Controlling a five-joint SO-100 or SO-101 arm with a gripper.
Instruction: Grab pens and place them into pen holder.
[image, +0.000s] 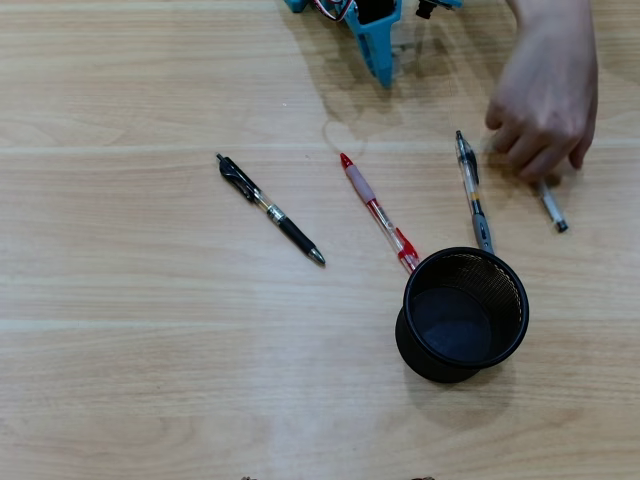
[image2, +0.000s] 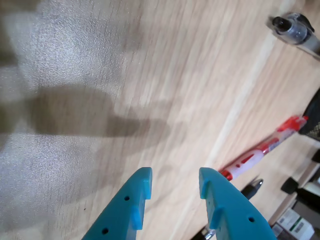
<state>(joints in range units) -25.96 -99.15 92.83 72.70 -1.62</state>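
Overhead view: pale wood-grain surface (image: 150, 350), four pens laid out across the middle band, black mesh pen holder (image: 462, 314) standing upright below and right of centre, its mouth open to the camera, nothing visible inside it. Black pen (image: 270, 209) lies on a diagonal left of centre, well apart from the holder. Red pen (image: 378, 211) runs diagonally down toward the holder, its lower end just at the holder's rim; touching or only overlapping in view, cannot tell. Clear-barrelled pen (image: 473, 191) with dark ends lies nearly vertical, its lower end also at the rim. Fourth pen, grey (image: 551, 208), sits at far right, upper part covered by a person's hand (image: 545, 100) that reaches in from the top right corner, fingertips down on or at that pen. Blue tool (image: 380, 45) at the top edge centre, above the red pen, holding nothing. Wrist view: tool (image2: 175, 182) enters from the bottom edge, two blue fingers spread with bare wood between them, above the surface. Red pen (image2: 265, 149) to the right of the fingers, clear pen's tip (image2: 292, 27) in the top right corner, a dark pen tip (image2: 252, 187) low right.
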